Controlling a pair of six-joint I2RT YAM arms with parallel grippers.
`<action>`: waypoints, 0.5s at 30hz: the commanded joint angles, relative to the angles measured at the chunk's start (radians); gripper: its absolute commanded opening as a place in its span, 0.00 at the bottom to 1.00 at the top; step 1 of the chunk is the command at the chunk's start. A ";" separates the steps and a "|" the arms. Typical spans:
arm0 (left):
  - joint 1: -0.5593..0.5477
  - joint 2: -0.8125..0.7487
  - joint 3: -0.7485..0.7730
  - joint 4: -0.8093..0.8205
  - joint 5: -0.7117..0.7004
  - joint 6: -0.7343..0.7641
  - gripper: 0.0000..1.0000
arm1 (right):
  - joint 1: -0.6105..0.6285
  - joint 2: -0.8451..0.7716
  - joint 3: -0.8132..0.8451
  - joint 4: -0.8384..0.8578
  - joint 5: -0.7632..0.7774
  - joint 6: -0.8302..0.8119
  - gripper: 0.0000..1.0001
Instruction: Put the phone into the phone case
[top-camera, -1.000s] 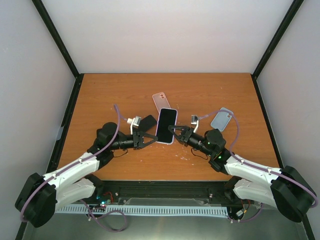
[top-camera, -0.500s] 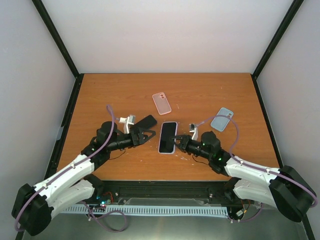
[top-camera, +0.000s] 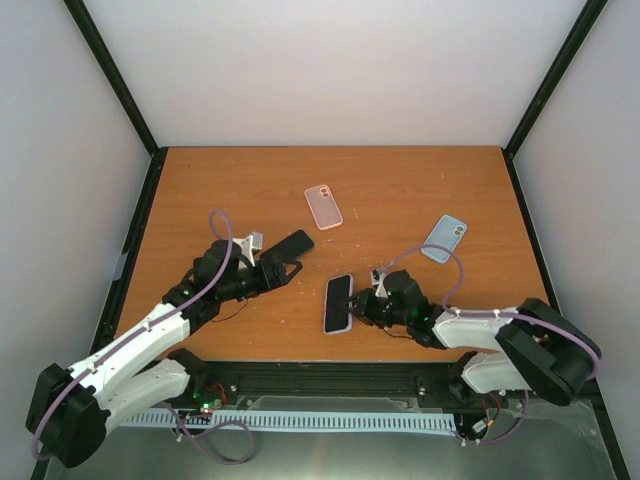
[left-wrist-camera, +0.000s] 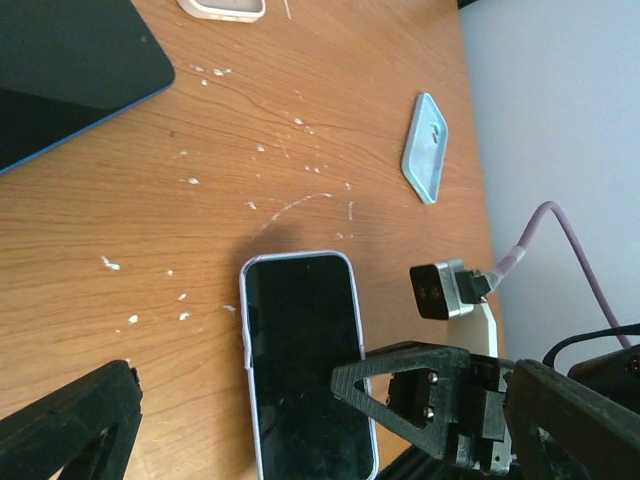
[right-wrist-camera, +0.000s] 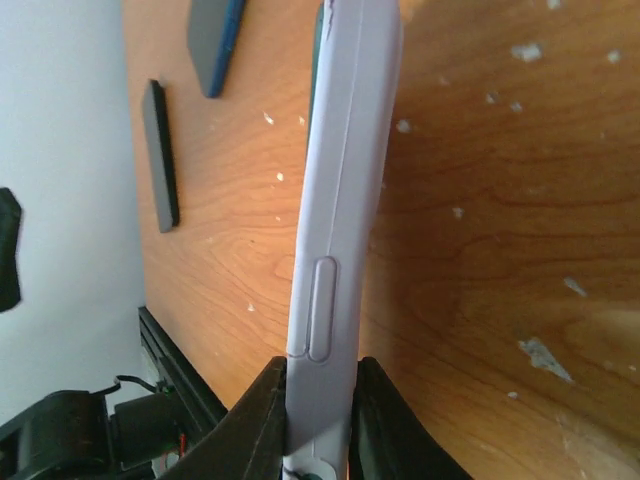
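Note:
The phone (top-camera: 338, 303), dark screen up with a lilac phone case round its rim, lies low over the table near the front edge. My right gripper (top-camera: 360, 306) is shut on its right-hand end, and in the right wrist view both fingers (right-wrist-camera: 262, 420) pinch the case's lilac edge (right-wrist-camera: 345, 200). My left gripper (top-camera: 283, 270) is open and stands apart, up-left of the phone. In the left wrist view the phone (left-wrist-camera: 300, 340) lies ahead of the left gripper (left-wrist-camera: 320, 405), nothing is held, and the right arm's finger (left-wrist-camera: 400, 385) sits on the phone's edge.
A second dark phone (top-camera: 290, 243) lies just behind my left gripper. A pink case (top-camera: 322, 206) lies mid-table and a light blue case (top-camera: 444, 238) to the right. White flecks dot the wood. The black frame rail runs along the near edge.
My left gripper has opened, let go of the phone and drawn back to the left. My right gripper has carried the phone down toward the near edge of the table.

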 joint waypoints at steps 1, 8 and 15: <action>0.009 0.003 0.045 -0.034 -0.068 0.061 0.99 | 0.016 0.085 0.037 0.149 -0.050 0.000 0.16; 0.012 0.014 0.053 -0.067 -0.080 0.060 0.99 | 0.021 0.167 0.037 0.105 -0.026 0.002 0.24; 0.013 0.012 0.035 -0.068 -0.071 0.044 1.00 | 0.021 0.094 0.032 -0.092 0.059 -0.035 0.34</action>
